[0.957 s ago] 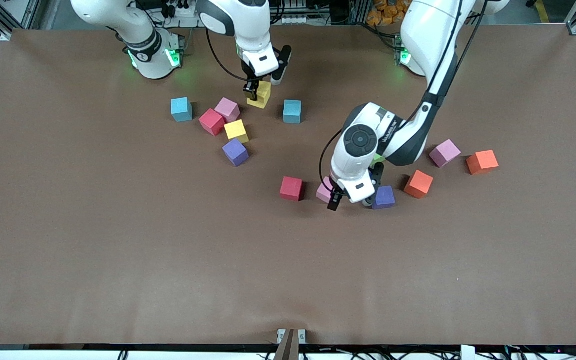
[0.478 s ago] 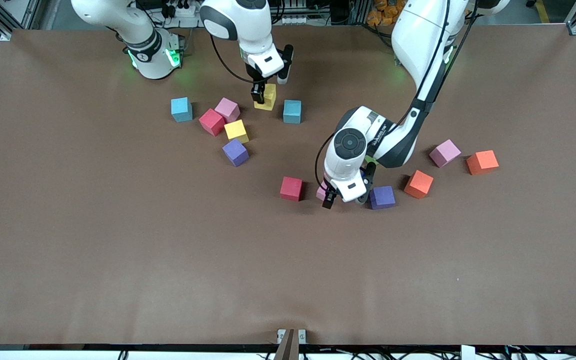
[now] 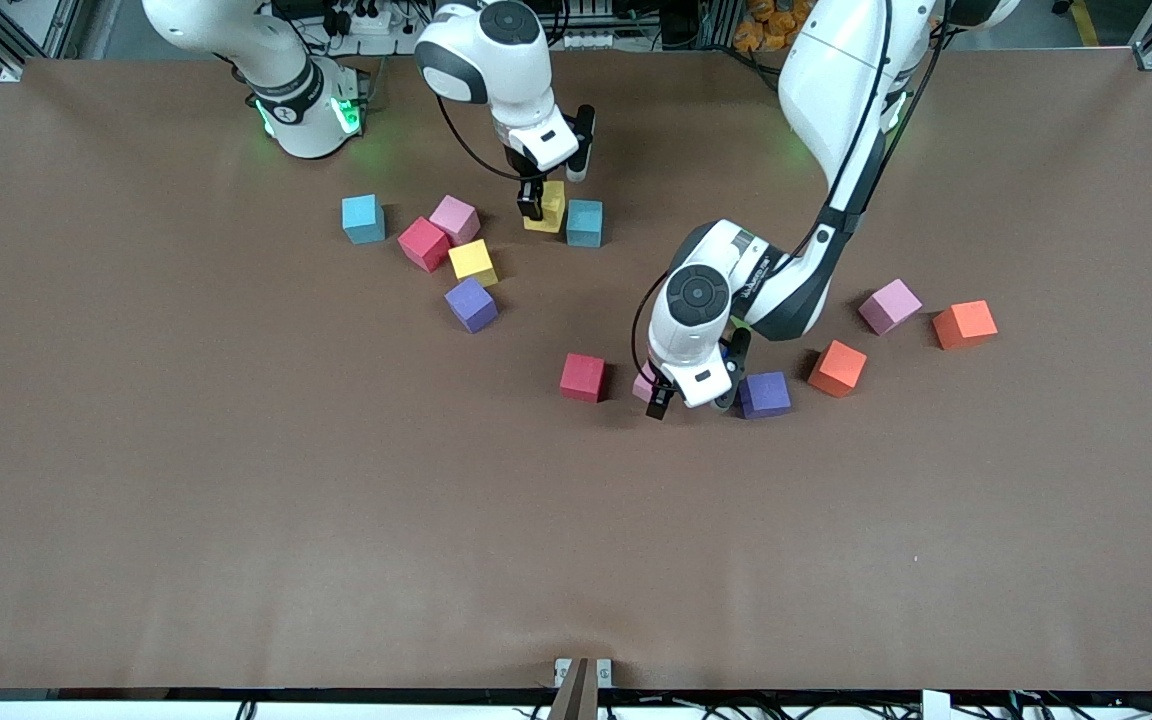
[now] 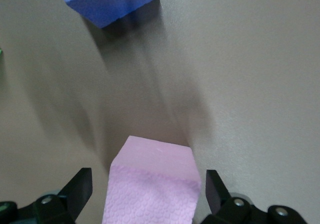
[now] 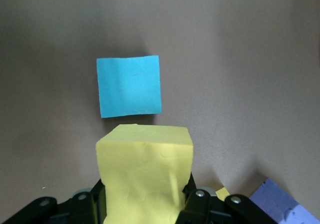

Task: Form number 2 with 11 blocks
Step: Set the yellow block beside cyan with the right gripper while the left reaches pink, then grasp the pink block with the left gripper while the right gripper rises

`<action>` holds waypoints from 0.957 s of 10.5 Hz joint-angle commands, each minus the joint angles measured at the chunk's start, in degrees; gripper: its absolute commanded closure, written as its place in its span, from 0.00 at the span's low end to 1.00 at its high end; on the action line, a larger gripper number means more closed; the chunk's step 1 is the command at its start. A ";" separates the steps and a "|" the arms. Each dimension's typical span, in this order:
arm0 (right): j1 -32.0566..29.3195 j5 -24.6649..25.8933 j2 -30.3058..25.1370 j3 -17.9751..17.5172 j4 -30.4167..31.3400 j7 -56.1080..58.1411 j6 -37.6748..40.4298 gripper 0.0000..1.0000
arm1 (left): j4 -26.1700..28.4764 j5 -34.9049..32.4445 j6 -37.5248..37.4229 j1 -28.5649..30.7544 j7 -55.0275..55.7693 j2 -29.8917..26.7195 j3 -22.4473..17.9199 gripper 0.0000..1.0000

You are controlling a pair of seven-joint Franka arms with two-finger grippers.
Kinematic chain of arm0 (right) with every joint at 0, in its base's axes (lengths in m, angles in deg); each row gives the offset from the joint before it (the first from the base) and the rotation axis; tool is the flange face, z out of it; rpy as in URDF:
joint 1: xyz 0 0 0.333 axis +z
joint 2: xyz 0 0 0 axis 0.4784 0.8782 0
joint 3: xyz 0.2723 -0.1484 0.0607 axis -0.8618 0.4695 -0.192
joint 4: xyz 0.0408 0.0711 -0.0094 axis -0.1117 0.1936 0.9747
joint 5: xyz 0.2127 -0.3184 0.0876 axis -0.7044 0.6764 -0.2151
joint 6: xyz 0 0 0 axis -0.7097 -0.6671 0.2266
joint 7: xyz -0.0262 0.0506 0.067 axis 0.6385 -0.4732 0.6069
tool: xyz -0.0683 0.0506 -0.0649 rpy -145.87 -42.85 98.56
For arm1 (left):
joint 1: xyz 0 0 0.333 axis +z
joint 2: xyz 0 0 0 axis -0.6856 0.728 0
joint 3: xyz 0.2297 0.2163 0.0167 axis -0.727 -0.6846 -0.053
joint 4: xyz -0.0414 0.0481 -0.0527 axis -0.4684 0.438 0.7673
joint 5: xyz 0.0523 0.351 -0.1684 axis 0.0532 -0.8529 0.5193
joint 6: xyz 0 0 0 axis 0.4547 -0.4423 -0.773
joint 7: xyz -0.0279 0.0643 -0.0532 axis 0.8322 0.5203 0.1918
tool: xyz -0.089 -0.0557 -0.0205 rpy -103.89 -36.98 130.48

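Yellow foam fills my right wrist view: the right gripper (image 3: 543, 205) is clamped on a yellow block (image 5: 145, 176) and carries it in the air over the table, beside a sky blue block (image 3: 584, 222) that sits on the brown table (image 3: 236, 500). From the front I see that yellow block (image 3: 548, 206) just beside the blue one, toward the right arm's end.

My left gripper (image 3: 693, 398) is down at the table with its fingers (image 4: 80, 189) spread wide on either side of a pink block (image 4: 152, 189); neither finger presses the foam in the left wrist view. In the front view the pink block (image 3: 644, 383) is mostly hidden under the wrist. It lies between a red block (image 3: 582, 377) and a purple block (image 3: 766, 394), the three roughly in a row.

Toward the left arm's end I see two orange blocks (image 3: 837, 368) (image 3: 964, 324) and another pink block (image 3: 889, 306), all apart from one another. A sliver of green (image 3: 736, 322) shows under the left arm.

Toward the right arm's end sits a loose cluster: a second sky blue block (image 3: 363, 218), a red block (image 3: 423, 244) touching a pink block (image 3: 455, 219), a second yellow block (image 3: 472, 262), and a purple block (image 3: 471, 305) nearest the front camera.

No number 2 stands on the table yet; the blocks are scattered.
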 commanded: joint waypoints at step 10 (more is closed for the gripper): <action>1.24 0.90 3.01 0.13 1.39 0.31 -5.18 0.48 | -1.33 -2.44 0.55 1.44 -3.90 -2.83 -1.29 0.46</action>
